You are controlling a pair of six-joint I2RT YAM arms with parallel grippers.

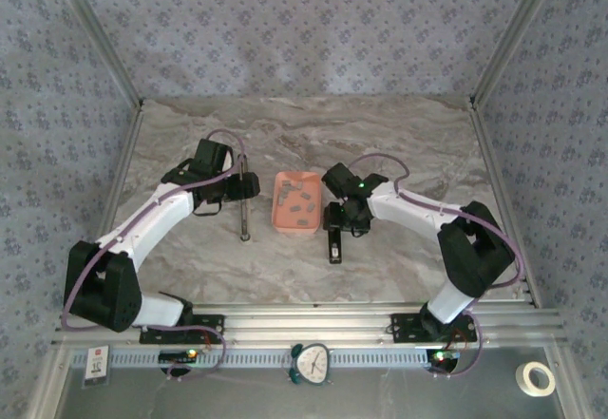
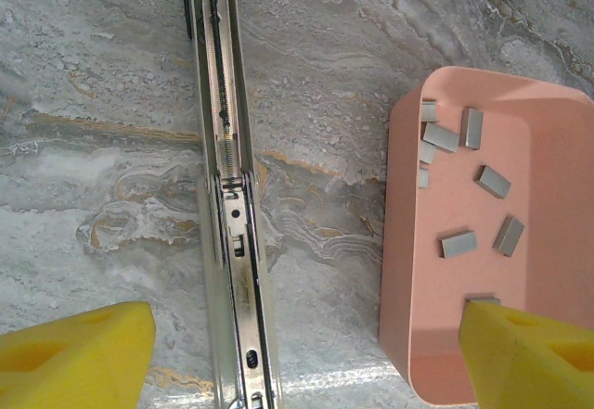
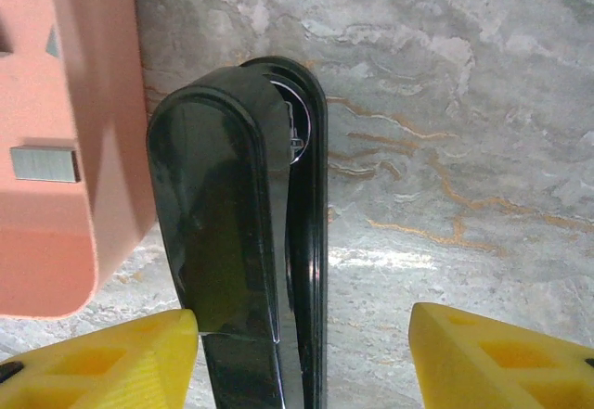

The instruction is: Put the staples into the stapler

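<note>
**Both grippers spread, staples in the tray, nothing gripped**

My left gripper [image 2: 306,335] is spread wide and hangs over the stapler rail [image 2: 227,149]. The rail is a long metal channel with its spring showing. It passes between my fingers and neither one touches it. Bare marble table [image 1: 399,143] lies on the rail's outer side, with plenty of room there. The pink tray [image 2: 399,242] sits near its other side, with a strip of table between them.

The staples [image 2: 458,243] lie loose and scattered on the tray floor, none lifted.

My right gripper [image 3: 302,335] is also spread, straddling the black stapler [image 3: 232,223]. One finger [image 3: 102,358] is just beside or touching its flank, I can't tell which. The other finger [image 3: 501,353] stands well apart from it, over open marble. The tray corner sits close to the stapler on the crowded side.

In the top view, the far half of the table is open up to the patterned walls [image 1: 285,29]. A clock [image 1: 311,362] and a tape roll [image 1: 540,377] sit behind the arm bases.

Hidden or cut off:
- The rail runs out of the left wrist view at both ends.
- The stapler's near end is cut off at the bottom of the right wrist view.
- One staple is half covered by my left gripper's tray-side finger.
</note>
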